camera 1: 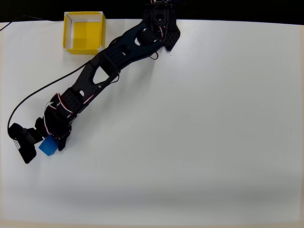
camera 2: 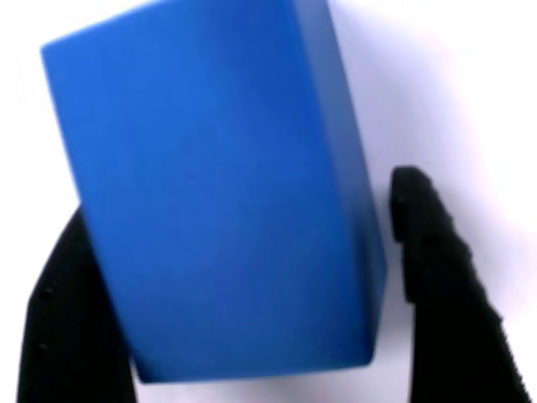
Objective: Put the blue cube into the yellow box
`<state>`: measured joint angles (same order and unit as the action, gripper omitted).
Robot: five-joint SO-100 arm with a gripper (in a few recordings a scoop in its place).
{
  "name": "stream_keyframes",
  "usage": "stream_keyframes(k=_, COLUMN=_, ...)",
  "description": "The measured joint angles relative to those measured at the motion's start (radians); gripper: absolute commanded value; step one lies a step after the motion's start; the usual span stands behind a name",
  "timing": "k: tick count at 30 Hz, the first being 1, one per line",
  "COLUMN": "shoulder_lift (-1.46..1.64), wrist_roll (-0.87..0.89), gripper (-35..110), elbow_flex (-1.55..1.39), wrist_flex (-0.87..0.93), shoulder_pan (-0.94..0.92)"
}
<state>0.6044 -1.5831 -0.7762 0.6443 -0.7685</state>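
Observation:
The blue cube (camera 1: 47,146) lies on the white table at the far left, under the tip of the black arm. In the wrist view the blue cube (camera 2: 218,193) sits large and slightly turned between my two black fingers. My gripper (camera 1: 46,142) straddles it and is open. The left finger (camera 2: 67,336) is partly hidden behind the block, and a thin strip of white table shows between the block and the right finger (camera 2: 436,277). The yellow box (camera 1: 84,32), open-topped with a white-edged rim, stands at the table's back left, far from the cube.
The arm's base (camera 1: 161,21) is at the back edge, and the arm stretches diagonally down to the left. A black cable (camera 1: 28,97) loops over the table left of the arm. The table's left edge is close to the gripper.

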Motion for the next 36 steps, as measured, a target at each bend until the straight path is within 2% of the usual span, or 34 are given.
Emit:
stream_keyframes(k=11, shoulder_lift=0.0, wrist_roll=-0.018, gripper=31, elbow_flex=0.0, wrist_flex=-0.106, shoulder_pan=0.0)
stream_keyframes(k=36, shoulder_lift=-0.044, wrist_roll=-0.009, gripper=26, elbow_flex=0.002, wrist_flex=-0.107, shoulder_pan=0.0)
